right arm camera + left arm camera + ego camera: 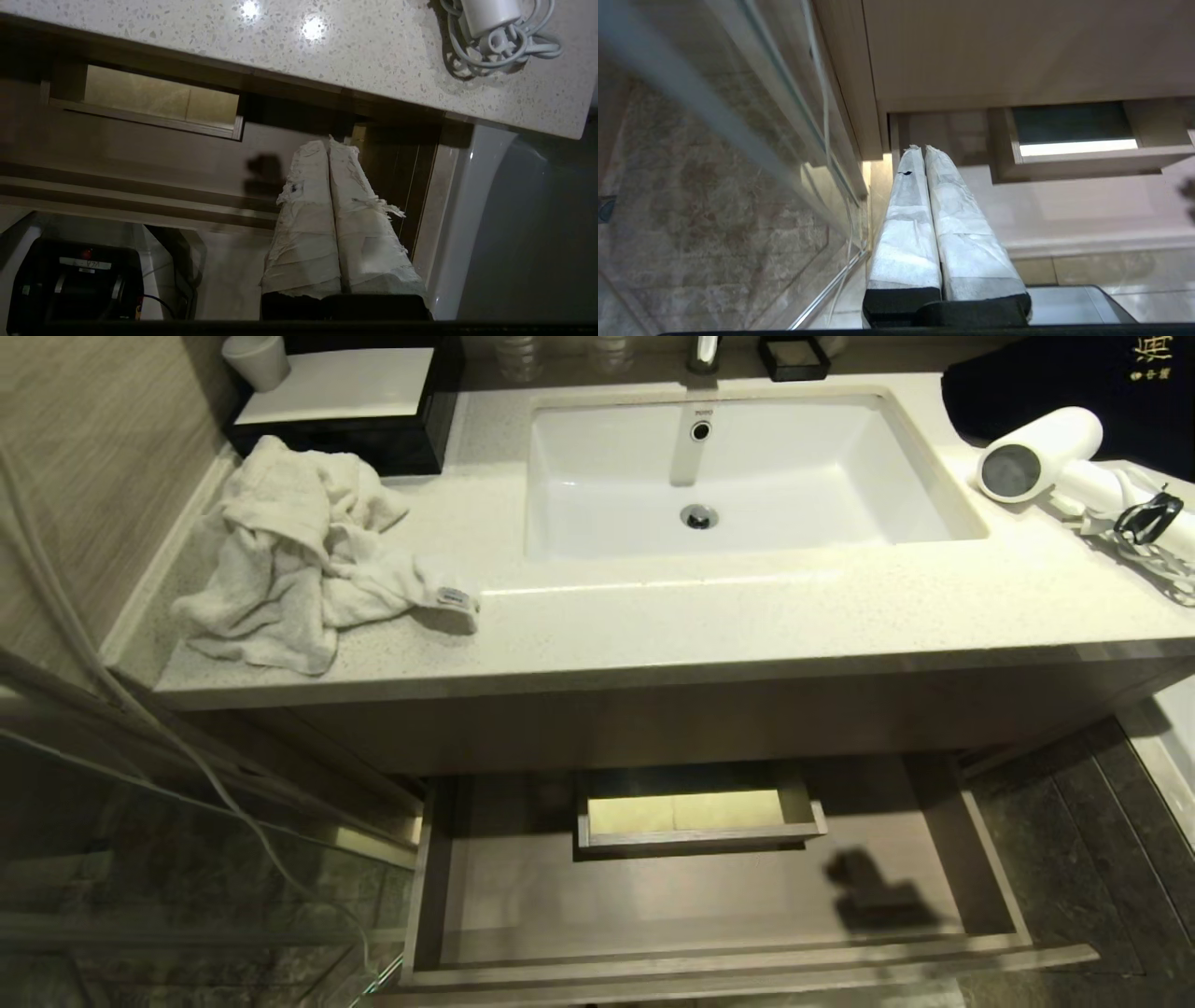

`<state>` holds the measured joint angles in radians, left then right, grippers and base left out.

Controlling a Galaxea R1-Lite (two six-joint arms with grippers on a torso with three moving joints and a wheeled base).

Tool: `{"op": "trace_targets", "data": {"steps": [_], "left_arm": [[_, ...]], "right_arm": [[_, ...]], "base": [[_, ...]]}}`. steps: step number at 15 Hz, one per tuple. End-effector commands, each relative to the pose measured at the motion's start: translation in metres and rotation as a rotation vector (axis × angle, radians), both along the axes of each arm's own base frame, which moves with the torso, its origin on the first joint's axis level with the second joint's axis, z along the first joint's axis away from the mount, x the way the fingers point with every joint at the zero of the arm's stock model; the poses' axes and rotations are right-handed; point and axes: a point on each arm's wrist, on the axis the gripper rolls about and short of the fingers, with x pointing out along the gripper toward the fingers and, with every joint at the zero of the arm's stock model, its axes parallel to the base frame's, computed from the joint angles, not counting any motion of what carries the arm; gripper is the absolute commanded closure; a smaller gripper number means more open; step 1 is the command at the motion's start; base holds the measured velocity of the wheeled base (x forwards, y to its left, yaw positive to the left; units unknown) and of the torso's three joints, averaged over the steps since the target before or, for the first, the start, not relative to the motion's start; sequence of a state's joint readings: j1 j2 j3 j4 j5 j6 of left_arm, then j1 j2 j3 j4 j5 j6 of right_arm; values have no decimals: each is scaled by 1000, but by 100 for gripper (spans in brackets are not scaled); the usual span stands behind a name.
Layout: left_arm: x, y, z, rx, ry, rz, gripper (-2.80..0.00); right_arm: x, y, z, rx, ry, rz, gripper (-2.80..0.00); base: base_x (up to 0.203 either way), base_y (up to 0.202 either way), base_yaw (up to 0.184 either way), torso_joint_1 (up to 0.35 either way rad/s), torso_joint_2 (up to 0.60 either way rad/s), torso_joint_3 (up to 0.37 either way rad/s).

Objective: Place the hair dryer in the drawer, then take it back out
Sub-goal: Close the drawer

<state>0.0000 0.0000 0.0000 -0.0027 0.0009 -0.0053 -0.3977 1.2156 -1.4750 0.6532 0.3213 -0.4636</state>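
The white hair dryer (1036,453) lies on the countertop at the far right, grey round end toward the sink, its coiled cord with the black strap (1150,518) beside it. The right wrist view shows the handle's end and cord (495,28) on the counter's corner. Below, the wood-grain drawer (747,971) stands pulled out with nothing in it except the boxed cut-out (695,817) at its back. My right gripper (328,140) is shut and empty, hovering off the drawer's right end, below the counter edge. My left gripper (923,148) is shut and empty, low by the drawer's left end.
A crumpled white towel (299,551) lies on the counter's left. The white sink (579,476) fills the middle. A black box (392,434) and cup (254,359) stand at the back left, a dark bag (1055,373) at the back right. A glass panel (140,859) borders the left.
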Motion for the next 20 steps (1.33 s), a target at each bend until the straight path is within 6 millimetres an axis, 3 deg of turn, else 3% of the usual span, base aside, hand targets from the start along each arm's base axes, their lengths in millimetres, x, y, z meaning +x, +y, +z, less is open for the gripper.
{"op": "trace_targets", "data": {"steps": [1, 7, 20], "left_arm": [[0, 0, 0, -1, 0, -1, 0], [0, 0, 0, -1, 1, 0, 0], [0, 0, 0, -1, 0, 1, 0]], "right_arm": [[-5, 2, -2, 1, -1, 1, 0], [-8, 3, -7, 42, 13, -16, 0], [-14, 6, -12, 40, 10, -13, 0]], "base": [[0, 0, 0, -305, 56, -258], [0, 0, 0, -237, 322, 79], [0, 0, 0, -244, 525, 280]]}}
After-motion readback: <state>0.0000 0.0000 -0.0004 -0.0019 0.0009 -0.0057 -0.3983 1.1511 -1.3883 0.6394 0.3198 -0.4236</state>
